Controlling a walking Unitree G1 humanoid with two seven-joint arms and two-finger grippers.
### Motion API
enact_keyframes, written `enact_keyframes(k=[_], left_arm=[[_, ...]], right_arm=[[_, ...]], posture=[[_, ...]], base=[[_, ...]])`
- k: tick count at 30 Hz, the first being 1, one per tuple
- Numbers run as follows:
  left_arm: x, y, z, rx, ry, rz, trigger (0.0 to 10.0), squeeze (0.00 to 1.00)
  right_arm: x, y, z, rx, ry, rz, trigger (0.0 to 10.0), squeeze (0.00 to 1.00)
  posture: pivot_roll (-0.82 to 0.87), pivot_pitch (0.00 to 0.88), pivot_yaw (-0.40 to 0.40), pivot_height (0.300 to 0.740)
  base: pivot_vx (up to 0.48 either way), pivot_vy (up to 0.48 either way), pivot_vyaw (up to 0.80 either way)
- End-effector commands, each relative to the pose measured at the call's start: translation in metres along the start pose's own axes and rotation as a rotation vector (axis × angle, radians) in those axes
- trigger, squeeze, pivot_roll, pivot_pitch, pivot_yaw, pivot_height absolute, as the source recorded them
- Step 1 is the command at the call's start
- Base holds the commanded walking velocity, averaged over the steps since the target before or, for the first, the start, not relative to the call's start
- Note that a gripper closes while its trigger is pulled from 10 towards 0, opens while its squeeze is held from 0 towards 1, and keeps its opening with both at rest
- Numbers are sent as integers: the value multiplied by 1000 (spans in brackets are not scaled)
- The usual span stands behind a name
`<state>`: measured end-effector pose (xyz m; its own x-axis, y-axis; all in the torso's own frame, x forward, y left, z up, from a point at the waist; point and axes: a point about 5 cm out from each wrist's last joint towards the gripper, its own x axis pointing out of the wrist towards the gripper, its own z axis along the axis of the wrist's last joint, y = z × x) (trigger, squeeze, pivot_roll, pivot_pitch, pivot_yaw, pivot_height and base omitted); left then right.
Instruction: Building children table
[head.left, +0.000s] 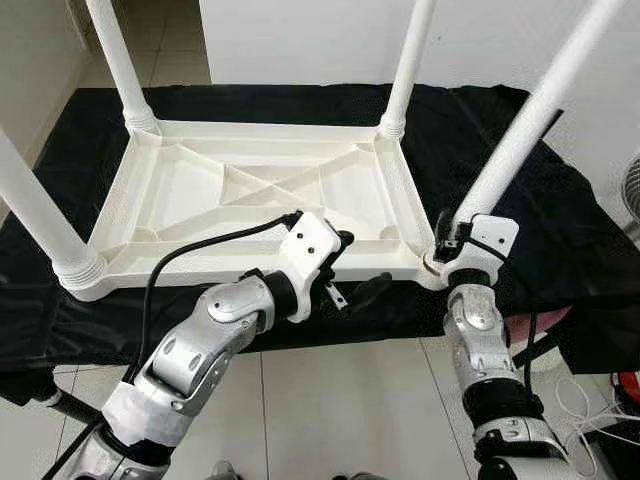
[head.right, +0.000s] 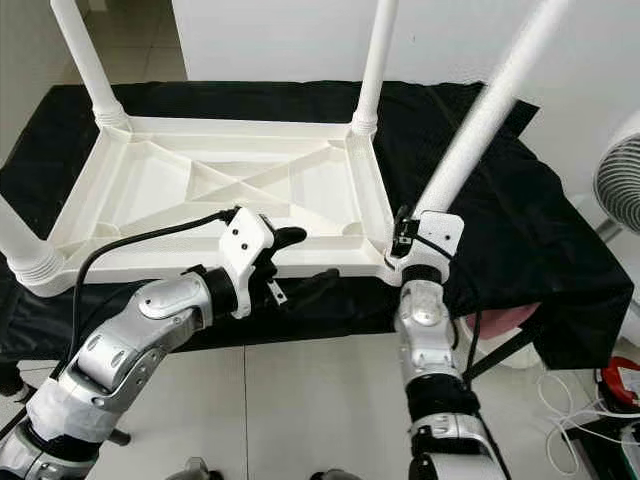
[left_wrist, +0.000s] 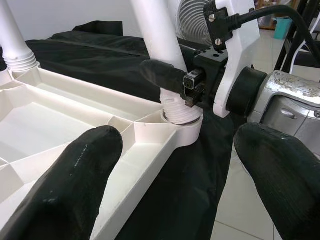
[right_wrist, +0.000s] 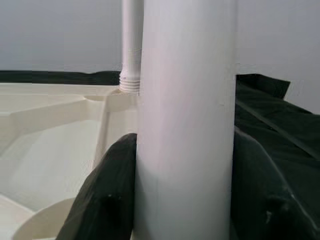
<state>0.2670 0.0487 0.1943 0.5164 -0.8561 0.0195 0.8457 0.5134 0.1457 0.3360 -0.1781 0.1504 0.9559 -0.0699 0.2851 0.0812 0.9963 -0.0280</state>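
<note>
A white plastic children's table (head.left: 250, 190) lies upside down on a black cloth (head.left: 560, 230). Legs stand in its back left (head.left: 120, 60), back right (head.left: 405, 70) and front left (head.left: 40, 215) corners. The front right leg (head.left: 530, 120) leans up to the right from its corner socket. My right gripper (head.left: 447, 245) is shut on this leg (right_wrist: 185, 125) just above the socket, with a black finger (right_wrist: 107, 195) on each side. My left gripper (head.left: 358, 265) hangs open at the table's front edge, left of that corner; its fingers (left_wrist: 70, 185) hold nothing.
A round fan (head.right: 620, 185) stands to the right of the cloth-covered surface. White cables and a red object (head.right: 620, 380) lie on the tiled floor at the lower right. A white wall runs behind the table.
</note>
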Motion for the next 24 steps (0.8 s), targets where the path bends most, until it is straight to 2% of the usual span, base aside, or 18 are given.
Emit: enact_keyframes(k=[1, 5, 8, 9, 10, 11, 12, 16, 17, 24], left_arm=[[0, -1, 1, 8, -3, -65, 10000, 0], [0, 0, 2, 10, -6, -59, 10000, 0], [0, 1, 2, 13, -7, -55, 10000, 0], [-1, 2, 2, 12, -9, -54, 10000, 0], [-1, 3, 3, 5, -15, -56, 10000, 0], [-1, 4, 4, -1, -18, -57, 10000, 0], [-1, 6, 5, -7, -22, -62, 10000, 769], [-1, 8, 6, -13, -25, -68, 10000, 769], [-1, 10, 11, -44, -50, -99, 10000, 1000], [2, 22, 22, -71, -83, -103, 10000, 1000]], right_arm=[[0, 1, -4, 22, 34, 40, 0, 0], [-2, 0, -6, 70, 58, 132, 0, 0], [-1, 0, -2, 93, 36, 167, 0, 0], [0, 0, 0, 91, 27, 166, 3608, 0], [1, 1, 2, 84, 15, 165, 10000, 0], [1, 0, 4, 82, 6, 169, 10000, 0], [2, 1, 6, 88, -2, 178, 10000, 0], [3, 1, 9, 99, -7, 195, 10000, 0], [4, 3, 16, 104, -38, 258, 10000, 0], [3, 9, 30, 71, -75, 424, 10000, 0]], posture=[[21, 68, -32, 740], [22, 63, -30, 740], [23, 60, -27, 740], [23, 60, -27, 740], [25, 58, -27, 740], [25, 58, -27, 740], [25, 57, -27, 740], [25, 57, -27, 740], [26, 57, -29, 740], [25, 54, -36, 740]], base=[[0, 0, 0], [0, 0, 0], [0, 0, 0], [0, 0, 0], [0, 0, 0], [0, 0, 0], [0, 0, 0], [0, 0, 0], [0, 0, 0], [0, 0, 0]])
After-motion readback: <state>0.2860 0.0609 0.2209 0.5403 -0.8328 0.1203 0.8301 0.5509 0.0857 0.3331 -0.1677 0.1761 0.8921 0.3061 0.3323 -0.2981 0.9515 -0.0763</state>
